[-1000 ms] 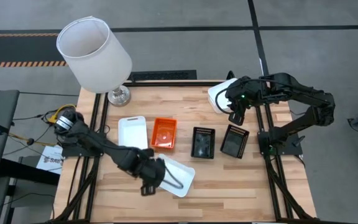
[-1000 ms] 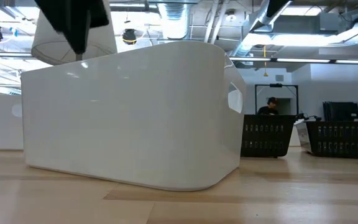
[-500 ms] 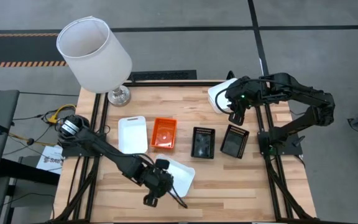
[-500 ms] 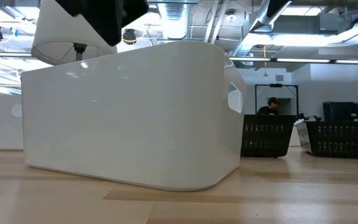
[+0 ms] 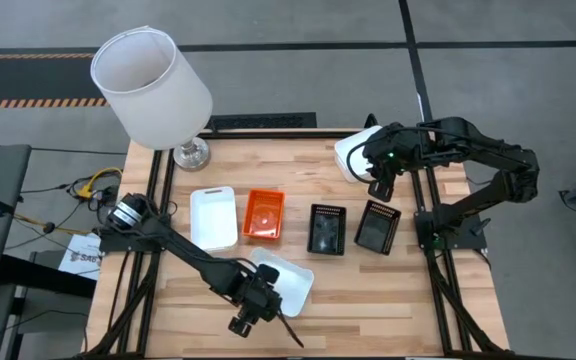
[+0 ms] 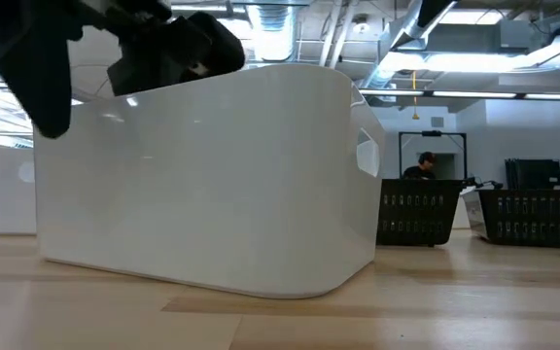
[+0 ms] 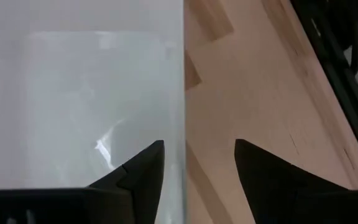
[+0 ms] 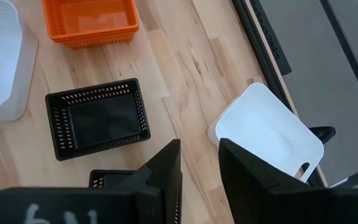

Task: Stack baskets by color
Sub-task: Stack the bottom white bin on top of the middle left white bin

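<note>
Your left arm's jaws stand parted over the long edge of the counter [image 5: 368, 290] opposite the lamp, holding nothing. In the left wrist view the two dark fingers [image 7: 143, 169] have a clear gap between them. The straight rim of a white basket [image 5: 286, 279] runs up through that gap, close beside one finger, with bare wood filling the rest. You cannot tell whether that finger touches the rim. The basket lies skewed near the middle of that edge, and in the low view its solid wall fills most of the picture, with the left arm [image 6: 115, 39] dark above it.

Your right arm's jaws hang over the far right part of the counter with only a narrow gap between them, and nothing sits in it. The right wrist view looks down past the fingers [image 8: 166, 168] at a second white basket [image 8: 269, 134] by the far right corner. It also shows a black basket [image 8: 98, 118] just beside it.

Across the middle of the counter you have a row. From the left edge it runs a third white basket [image 5: 213, 216], an orange basket [image 5: 264, 215], the black basket and another black basket [image 5: 377, 226], the last one slightly turned. All four stand apart from each other. You cannot tell whether any of them is a stack.

The lamp base [image 5: 190, 153] stands at the far left corner, with the white lampshade [image 5: 151, 85] above it.
</note>
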You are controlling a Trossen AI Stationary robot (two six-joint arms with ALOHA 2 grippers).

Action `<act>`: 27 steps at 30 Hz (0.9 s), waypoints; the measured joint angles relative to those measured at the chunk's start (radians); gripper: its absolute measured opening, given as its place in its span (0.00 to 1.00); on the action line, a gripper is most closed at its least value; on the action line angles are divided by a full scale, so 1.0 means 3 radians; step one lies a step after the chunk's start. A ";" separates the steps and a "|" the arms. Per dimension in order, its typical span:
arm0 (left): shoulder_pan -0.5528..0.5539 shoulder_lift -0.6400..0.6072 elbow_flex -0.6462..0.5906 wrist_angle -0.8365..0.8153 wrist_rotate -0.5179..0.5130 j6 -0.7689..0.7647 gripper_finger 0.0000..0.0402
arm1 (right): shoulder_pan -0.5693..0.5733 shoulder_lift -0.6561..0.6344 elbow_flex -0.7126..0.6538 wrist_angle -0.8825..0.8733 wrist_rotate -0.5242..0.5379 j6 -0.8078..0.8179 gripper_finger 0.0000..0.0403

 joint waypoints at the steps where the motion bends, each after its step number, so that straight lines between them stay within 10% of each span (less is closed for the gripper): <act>1: 0.0004 -0.0002 -0.0006 0.0014 -0.0007 0.0011 0.43 | 0.0000 0.0000 0.0000 -0.0001 -0.0001 0.0014 0.33; 10: 0.0098 -0.0011 -0.0364 0.0539 0.0221 0.0151 0.04 | 0.0000 0.0000 0.0000 -0.0035 -0.0007 0.0106 0.33; 27: 0.0241 -0.0340 0.0677 -0.1451 -0.0104 0.0996 0.00 | 0.0000 0.0000 0.0000 -0.0035 -0.0007 0.0111 0.33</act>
